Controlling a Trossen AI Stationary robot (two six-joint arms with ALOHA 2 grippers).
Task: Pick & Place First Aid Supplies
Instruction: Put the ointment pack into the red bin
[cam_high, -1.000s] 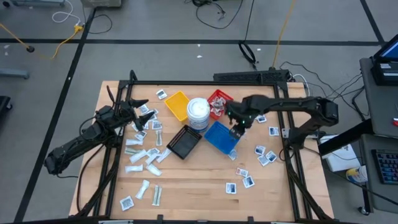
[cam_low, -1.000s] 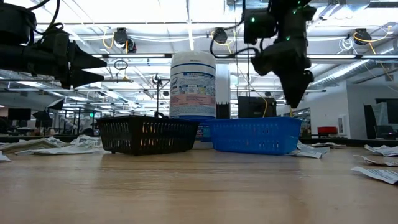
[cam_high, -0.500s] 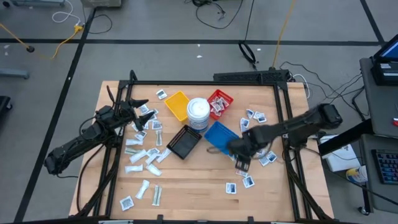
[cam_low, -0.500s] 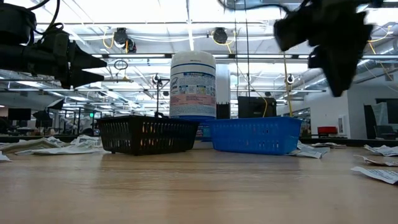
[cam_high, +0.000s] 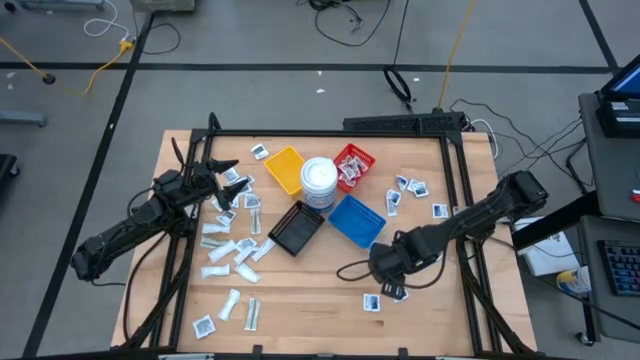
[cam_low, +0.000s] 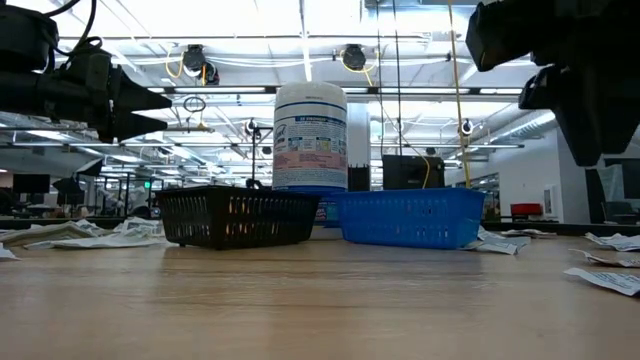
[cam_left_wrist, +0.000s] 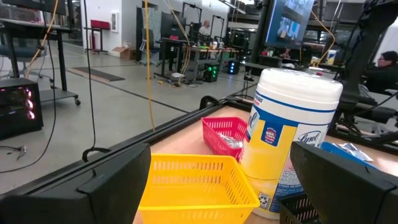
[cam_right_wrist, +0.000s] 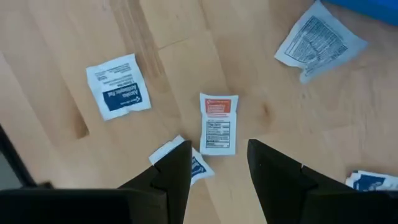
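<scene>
Left end effector (cam_high: 222, 185) is hovering, fingers spread wide, over glossy flat packets (cam_high: 228, 250) scattered on the wooden tabletop (cam_high: 300, 290). Right end effector (cam_high: 385, 268), having swung down from the blue mesh tray (cam_high: 357, 219), is poising empty, fingers partly parted, above a rectangular orange-printed packet (cam_right_wrist: 219, 124).

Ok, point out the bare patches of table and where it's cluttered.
Bare wood lies along the near edge of the table, between the left packets and the right tool. Crowded: around the trays, black and blue, and the left side.
</scene>
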